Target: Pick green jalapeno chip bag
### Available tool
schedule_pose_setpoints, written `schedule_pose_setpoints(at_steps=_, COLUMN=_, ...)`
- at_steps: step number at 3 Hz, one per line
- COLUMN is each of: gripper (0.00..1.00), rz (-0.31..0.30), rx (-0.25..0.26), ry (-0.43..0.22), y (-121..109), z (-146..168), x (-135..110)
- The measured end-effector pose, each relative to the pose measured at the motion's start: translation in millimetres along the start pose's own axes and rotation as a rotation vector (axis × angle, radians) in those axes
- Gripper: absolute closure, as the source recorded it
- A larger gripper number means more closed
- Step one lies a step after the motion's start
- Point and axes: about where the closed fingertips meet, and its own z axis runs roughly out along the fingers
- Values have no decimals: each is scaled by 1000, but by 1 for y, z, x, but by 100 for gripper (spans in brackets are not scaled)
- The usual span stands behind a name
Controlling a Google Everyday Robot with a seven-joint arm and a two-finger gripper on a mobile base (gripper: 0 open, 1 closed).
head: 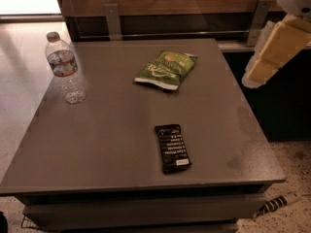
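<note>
The green jalapeno chip bag (166, 69) lies flat on the far middle of the grey table (112, 144), crinkly, with white lettering and a small red logo. My gripper (253, 77) hangs in the air at the upper right, just past the table's right edge. It is to the right of the bag and well above the tabletop, touching nothing.
A clear water bottle (65, 68) stands upright at the table's far left. A black bar wrapper (173, 147) lies near the front middle. A wooden wall panel with metal brackets (112, 21) runs behind the table. A striped cable (279, 203) lies on the speckled floor at the front right.
</note>
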Motion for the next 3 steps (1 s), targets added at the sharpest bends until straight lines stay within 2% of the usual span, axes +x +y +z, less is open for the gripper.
schedule_pose_setpoints(at_steps=1, gripper=0, rz=5, rx=39, ry=-22, y=-32, z=22, x=-28)
schedule_pose_setpoints(at_steps=2, gripper=0, rz=9, rx=24, ry=-68, y=-60, z=57, x=-54)
schedule_pose_setpoints(at_steps=3, gripper=0, rz=42, rx=-44, ry=-102, y=-78, z=102, x=-65)
